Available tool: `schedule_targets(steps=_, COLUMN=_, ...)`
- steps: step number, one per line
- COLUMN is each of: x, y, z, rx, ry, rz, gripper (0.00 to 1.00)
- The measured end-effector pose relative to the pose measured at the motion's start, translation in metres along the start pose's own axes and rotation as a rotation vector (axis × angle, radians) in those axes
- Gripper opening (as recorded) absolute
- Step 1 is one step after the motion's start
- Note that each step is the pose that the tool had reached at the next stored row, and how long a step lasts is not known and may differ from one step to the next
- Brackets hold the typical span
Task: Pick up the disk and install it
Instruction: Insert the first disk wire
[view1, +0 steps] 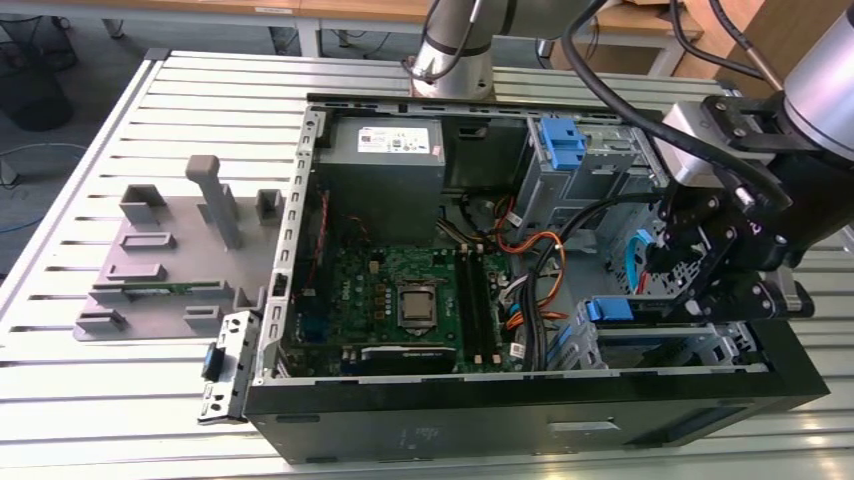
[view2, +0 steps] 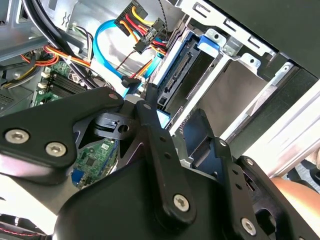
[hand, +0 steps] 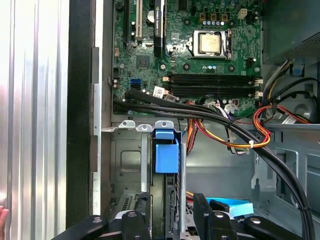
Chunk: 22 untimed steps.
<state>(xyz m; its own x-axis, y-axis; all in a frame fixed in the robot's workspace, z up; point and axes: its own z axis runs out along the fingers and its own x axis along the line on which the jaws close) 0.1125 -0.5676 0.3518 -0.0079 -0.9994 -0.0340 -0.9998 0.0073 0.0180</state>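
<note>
**Slotted metal table, open computer case, disk on edge in the drive cage**

Beside the case, toward the exterior view's left, a grey fixture sits on the table. At the lower right of that frame I hang over the case's corner, where the drive cage is. The disk stands on edge in the cage, its blue end tab showing above the rim.

In the first wrist view my gripper straddles the disk with jaws parted. A gap shows between the disk and one finger. I cannot tell whether the other finger touches it. Past the cage lie a bundle of cables and the green motherboard.
</note>
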Motion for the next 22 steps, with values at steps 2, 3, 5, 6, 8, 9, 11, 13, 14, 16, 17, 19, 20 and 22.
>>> schedule_targets(steps=2, x=0.0000, y=0.0000, z=-0.0010, rx=0.0000, ry=0.0001, rz=0.000, gripper=0.48)
schedule_targets(steps=3, x=0.0000, y=0.0000, z=-0.0015, rx=0.0001, ry=-0.0001, rz=0.000, gripper=0.48)
schedule_targets(steps=5, x=-0.0001, y=0.0000, z=-0.0017, rx=0.0000, ry=-0.0004, rz=0.000, gripper=0.48)
schedule_targets(steps=6, x=-0.0001, y=0.0001, z=-0.0038, rx=0.0000, ry=-0.0001, rz=0.000, gripper=0.48)
schedule_targets(steps=8, x=-0.0003, y=0.0001, z=-0.0056, rx=0.0000, ry=0.0000, rz=0.000, gripper=0.48)
schedule_targets(steps=9, x=-0.0004, y=0.0000, z=-0.0055, rx=0.0000, ry=0.0000, rz=0.000, gripper=0.48)
schedule_targets(steps=11, x=-0.0007, y=-0.0001, z=-0.0054, rx=0.0000, ry=-0.0001, rz=0.000, gripper=0.48)
schedule_targets(steps=13, x=-0.0007, y=-0.0002, z=-0.0055, rx=0.0000, ry=-0.0002, rz=0.000, gripper=0.48)
schedule_targets(steps=14, x=-0.0007, y=-0.0002, z=-0.0058, rx=0.0000, ry=-0.0001, rz=0.000, gripper=0.48)
schedule_targets(steps=16, x=-0.0008, y=-0.0001, z=-0.0075, rx=0.0000, ry=0.0001, rz=0.000, gripper=0.48)
schedule_targets(steps=17, x=-0.0008, y=-0.0001, z=-0.0084, rx=0.0000, ry=0.0000, rz=0.000, gripper=0.48)
schedule_targets(steps=19, x=-0.0009, y=-0.0001, z=-0.0103, rx=0.0001, ry=-0.0001, rz=0.000, gripper=0.48)
schedule_targets(steps=20, x=-0.0009, y=-0.0001, z=-0.0114, rx=0.0001, ry=-0.0001, rz=0.000, gripper=0.48)
schedule_targets(steps=22, x=-0.0010, y=0.0000, z=-0.0135, rx=0.0001, ry=-0.0002, rz=0.000, gripper=0.48)
